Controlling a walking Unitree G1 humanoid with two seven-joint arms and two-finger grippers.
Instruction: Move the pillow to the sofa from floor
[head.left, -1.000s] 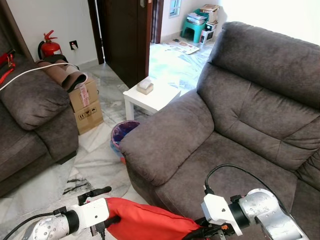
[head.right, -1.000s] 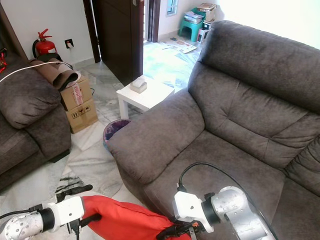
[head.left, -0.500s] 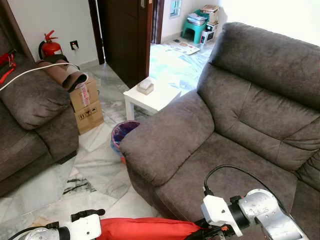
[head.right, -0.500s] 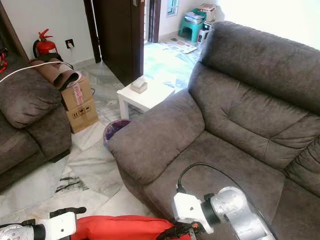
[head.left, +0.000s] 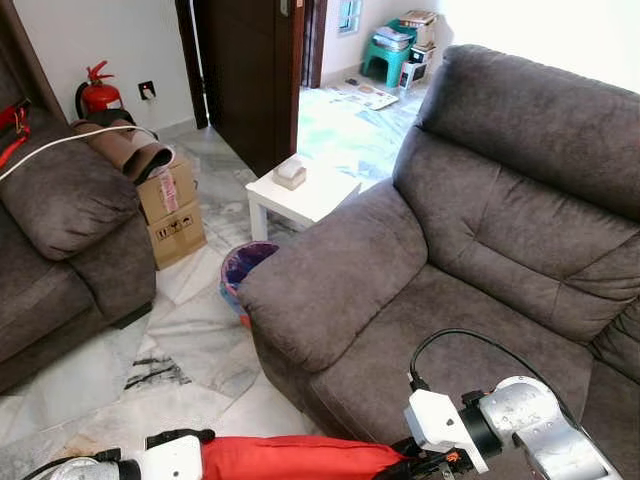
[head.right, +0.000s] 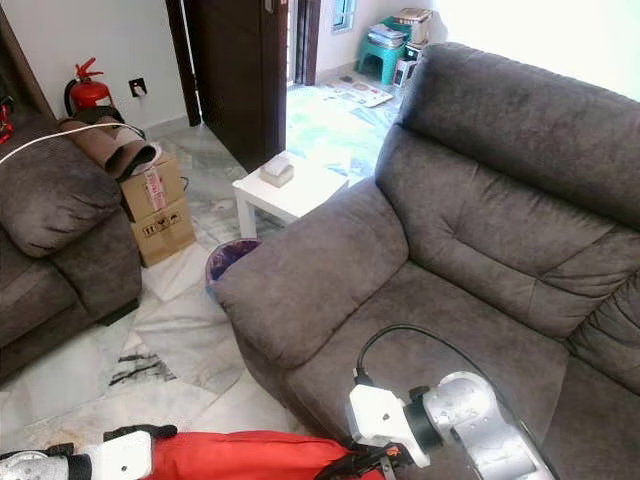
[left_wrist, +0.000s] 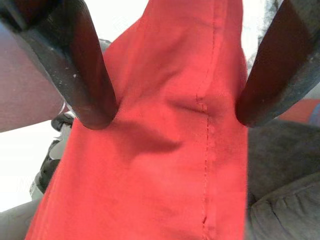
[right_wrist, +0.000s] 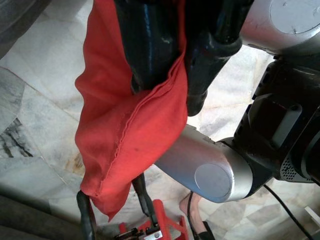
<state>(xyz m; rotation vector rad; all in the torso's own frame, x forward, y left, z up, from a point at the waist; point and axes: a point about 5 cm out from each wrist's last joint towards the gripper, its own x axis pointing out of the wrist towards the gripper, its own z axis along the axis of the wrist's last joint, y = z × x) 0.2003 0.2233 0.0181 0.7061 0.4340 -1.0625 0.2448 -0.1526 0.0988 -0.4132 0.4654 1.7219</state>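
- Left eye view takes in the big grey-brown sofa (head.left: 480, 250), with its padded arm, seat and back.
- A second sofa (head.left: 60, 230) stands well apart across the marble floor (head.left: 190, 340), with a white cable draped over its arm.
- Between the two sofas sit a small white side table (head.left: 300, 195) with a tissue box on it, two stacked cardboard boxes (head.left: 172, 205) and a purple bin (head.left: 245, 265) just beside the big sofa's arm.
- A fire extinguisher (head.left: 98, 92) stands by the far wall.
- The red pillow (head.left: 290, 458) hangs stretched between both arms, in front of the big sofa's seat edge and above the floor, not yet on the sofa.
- The left gripper (left_wrist: 172, 107) has its fingers spread, pressing into the pillow's fabric on either side of a seam.
- The right gripper (right_wrist: 167, 75) has its fingers pinched together on a bunched edge of the pillow.
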